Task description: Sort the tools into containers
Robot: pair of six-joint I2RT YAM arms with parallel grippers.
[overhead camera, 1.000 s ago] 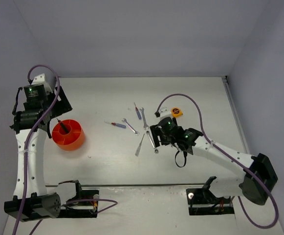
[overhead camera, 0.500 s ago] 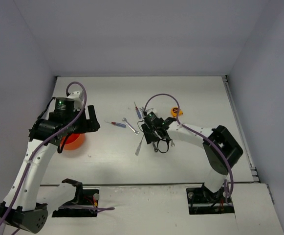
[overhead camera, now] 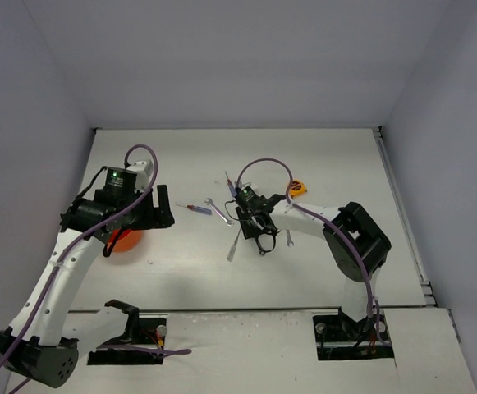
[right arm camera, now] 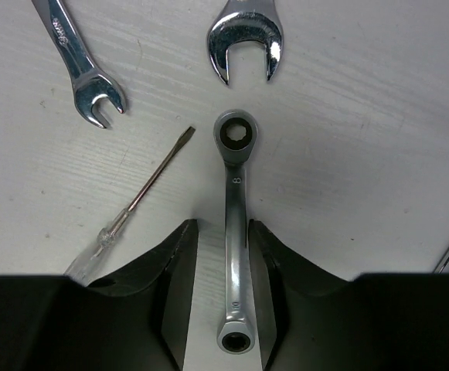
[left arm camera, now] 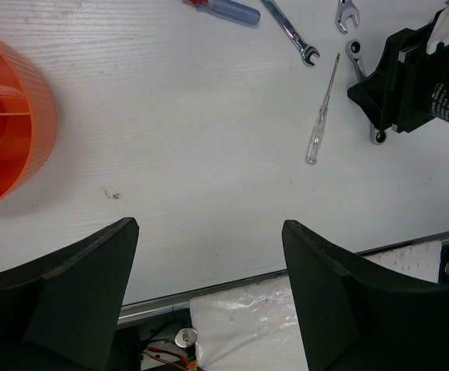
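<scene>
Silver ratchet wrench (right arm camera: 235, 202) lies flat (marked 8); clear-handled screwdriver (right arm camera: 150, 180) beside it; orange tub (left arm camera: 17, 131) well apart.

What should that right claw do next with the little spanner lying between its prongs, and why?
Probably squeeze shut. The right gripper has its fingers on either side of the shaft of the ring-ended wrench, which lies flat on the table. A gap shows beside the shaft, so it isn't gripped yet. Closing should come before any lift.

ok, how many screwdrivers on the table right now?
3. Red-and-blue screwdriver, left of the cluster. Blue screwdriver, at the back. Clear-handled screwdriver, just beside the right claw. The arms may hide others.
</scene>
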